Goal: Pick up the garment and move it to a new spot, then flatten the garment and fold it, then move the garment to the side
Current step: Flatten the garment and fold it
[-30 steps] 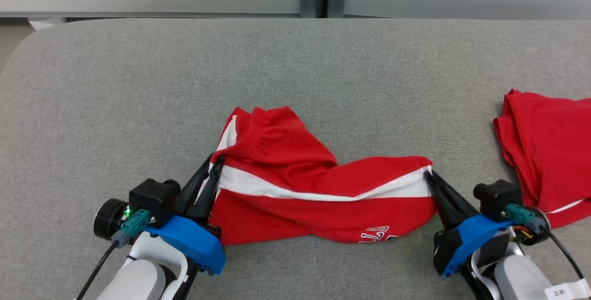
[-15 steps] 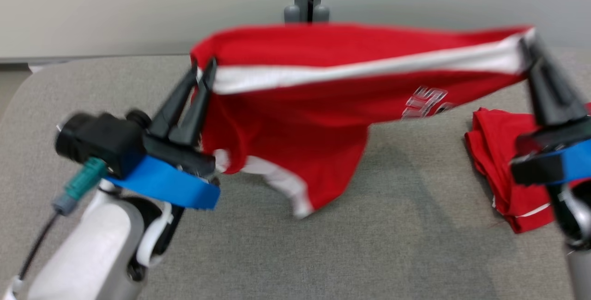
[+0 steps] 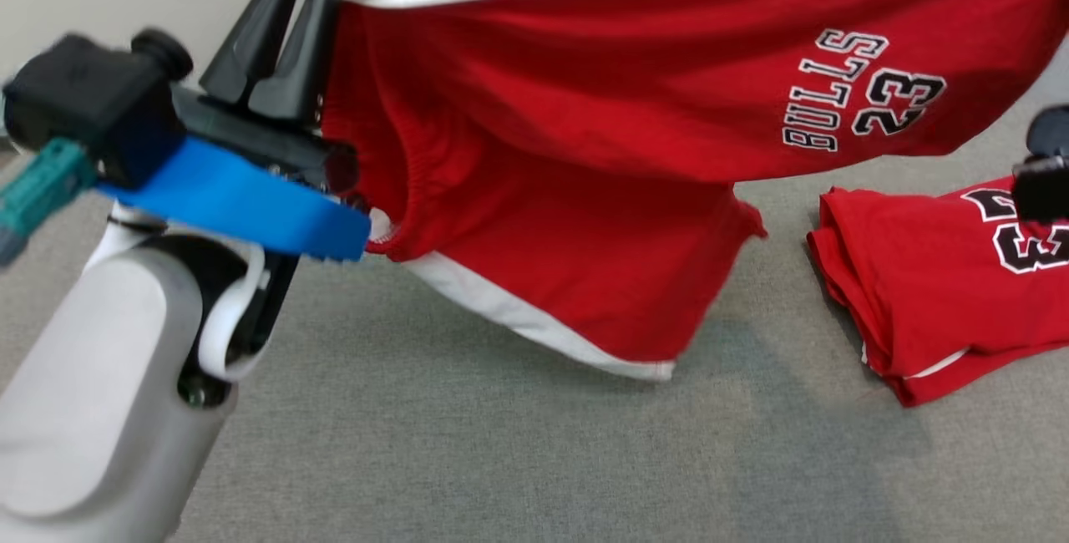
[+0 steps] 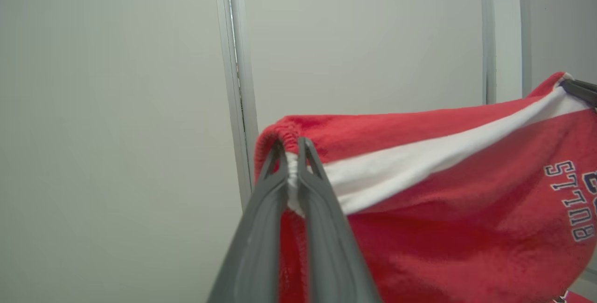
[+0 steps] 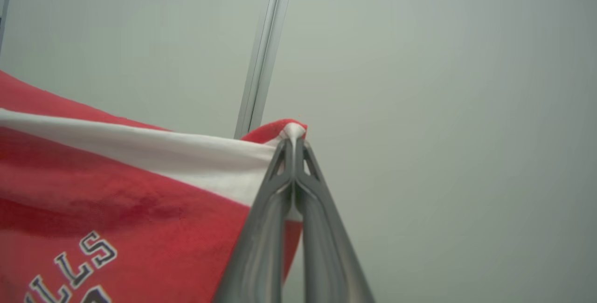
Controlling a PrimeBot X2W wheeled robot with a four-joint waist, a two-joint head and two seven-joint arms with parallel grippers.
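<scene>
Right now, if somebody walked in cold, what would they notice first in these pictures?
The red Bulls 23 shorts come first: they are held up over the grey table, stretched along their white stripe between the left tool and the right tool, both shut on the cloth. Next, a second red garment with a 23 lies folded on the table at the robot's right.

Soft even light from above, no glare, a dim shadow lay on the grey fabric tabletop (image 3: 518,459) under the hanging red white-striped shorts (image 3: 585,109), pale grey forearm (image 3: 92,409) blurred up close.
</scene>
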